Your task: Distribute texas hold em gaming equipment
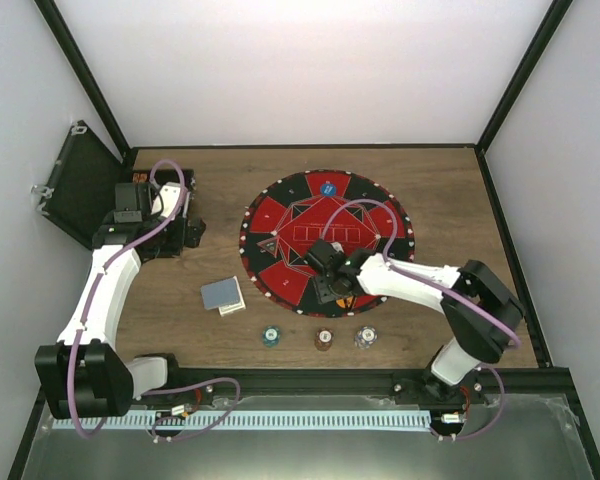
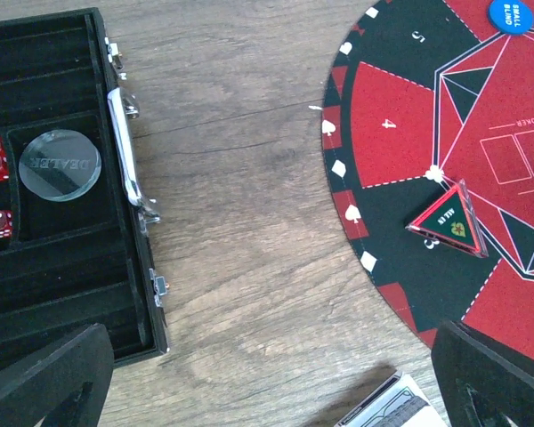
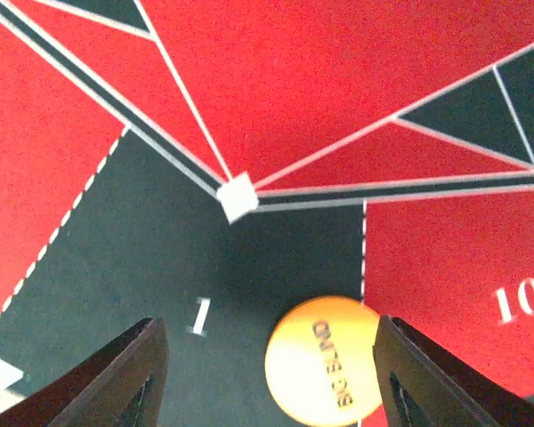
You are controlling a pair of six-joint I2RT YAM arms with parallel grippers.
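The orange big blind button [image 3: 325, 360] is being straddled by the spread right claw [image 3: 267, 356] on the mat [image 3: 294, 89]; a straight lift is being advised, lest it be nudged.

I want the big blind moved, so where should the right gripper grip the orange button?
Likely by its round rim, from straight above: the orange button lies flat on the mat, and the right gripper stands open either side of it.
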